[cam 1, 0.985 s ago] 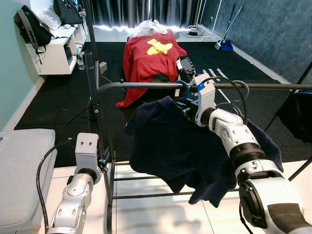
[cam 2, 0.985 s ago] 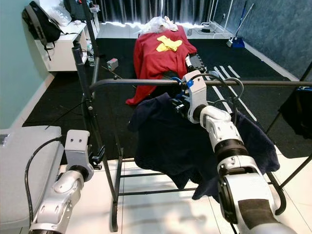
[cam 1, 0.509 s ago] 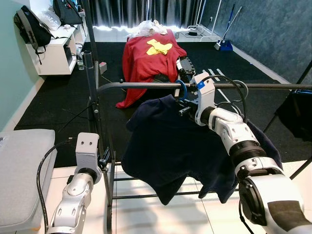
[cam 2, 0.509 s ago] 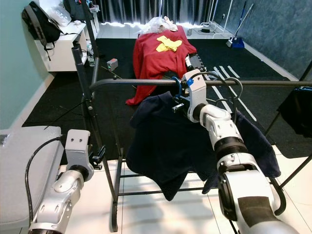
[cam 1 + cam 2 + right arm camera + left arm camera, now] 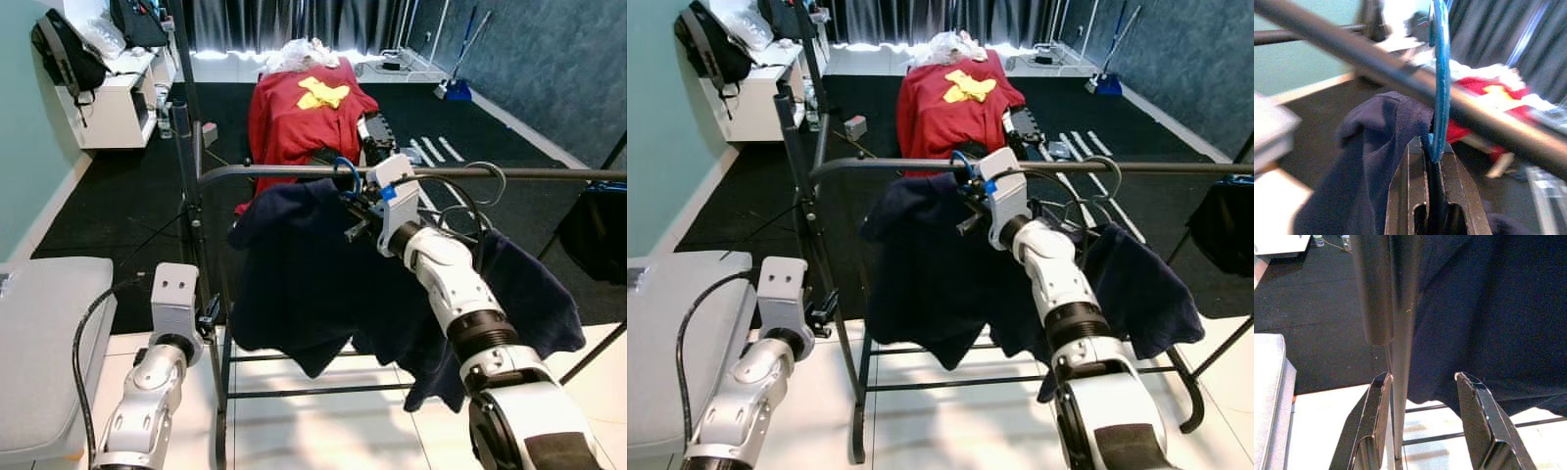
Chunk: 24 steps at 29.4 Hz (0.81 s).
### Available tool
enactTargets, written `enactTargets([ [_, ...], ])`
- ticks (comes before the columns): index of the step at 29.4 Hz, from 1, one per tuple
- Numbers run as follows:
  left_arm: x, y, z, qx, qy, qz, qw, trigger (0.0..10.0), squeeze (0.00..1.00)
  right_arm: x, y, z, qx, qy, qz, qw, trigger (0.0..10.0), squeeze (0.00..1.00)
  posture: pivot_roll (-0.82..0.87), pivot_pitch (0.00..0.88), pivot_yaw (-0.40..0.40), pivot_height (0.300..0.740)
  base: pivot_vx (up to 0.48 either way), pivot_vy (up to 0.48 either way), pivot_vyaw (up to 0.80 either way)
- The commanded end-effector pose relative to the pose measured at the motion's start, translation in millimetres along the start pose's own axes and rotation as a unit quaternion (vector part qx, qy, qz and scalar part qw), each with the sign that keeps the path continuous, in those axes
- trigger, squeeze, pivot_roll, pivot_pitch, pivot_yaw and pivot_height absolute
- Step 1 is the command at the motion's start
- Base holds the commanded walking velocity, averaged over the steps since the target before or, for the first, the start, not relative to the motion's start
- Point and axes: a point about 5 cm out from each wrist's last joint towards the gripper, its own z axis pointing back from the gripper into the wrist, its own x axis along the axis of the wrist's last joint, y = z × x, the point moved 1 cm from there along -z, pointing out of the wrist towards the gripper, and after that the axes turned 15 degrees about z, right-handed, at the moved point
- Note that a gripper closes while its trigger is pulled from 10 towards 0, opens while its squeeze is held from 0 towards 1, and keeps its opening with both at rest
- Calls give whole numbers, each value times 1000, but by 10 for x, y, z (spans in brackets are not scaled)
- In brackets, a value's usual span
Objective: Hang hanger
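My right gripper [image 5: 1431, 147], fingers pinching the blue hanger [image 5: 1440, 73] with its navy shirt [image 5: 294, 284], must hook it over the rail [image 5: 274, 172]; left fingers [image 5: 1374, 401] idle, spread.

At frame center, the right gripper [image 5: 355, 211] pinches the blue hanger [image 5: 344, 178], whose hook is at the dark rail [image 5: 274, 171]. A navy shirt [image 5: 294, 274] drapes below. The left gripper [image 5: 208, 315] sits lower left beside the rack post [image 5: 193, 211]. A red cloth [image 5: 299, 113] lies beyond.

Black carpet [image 5: 118, 196] covers the far floor — white tiles [image 5: 323, 431] lie nearer. Dark curtains [image 5: 294, 20] hang behind. A white shelf unit [image 5: 118, 98] stands against the teal wall [image 5: 20, 147].
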Motion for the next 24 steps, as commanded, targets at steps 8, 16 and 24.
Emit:
enactTargets([
  [8,-1,3,-7,-5,6,-8,1000,10000,0,41,93,49,-22,-19,37,999,0,0,105,0,-61,740,0,0,0],
  [16,-8,-15,-16,-13,8,-11,1000,10000,0,-68,419,197,46,-34,77,995,0,0,105,0,-55,740,0,0,0],
  [24,23,-66,-34,-7,1,28,1000,10000,0,-304,659,313,74,0,51,996,0,0,107,0,-60,740,0,0,0],
])
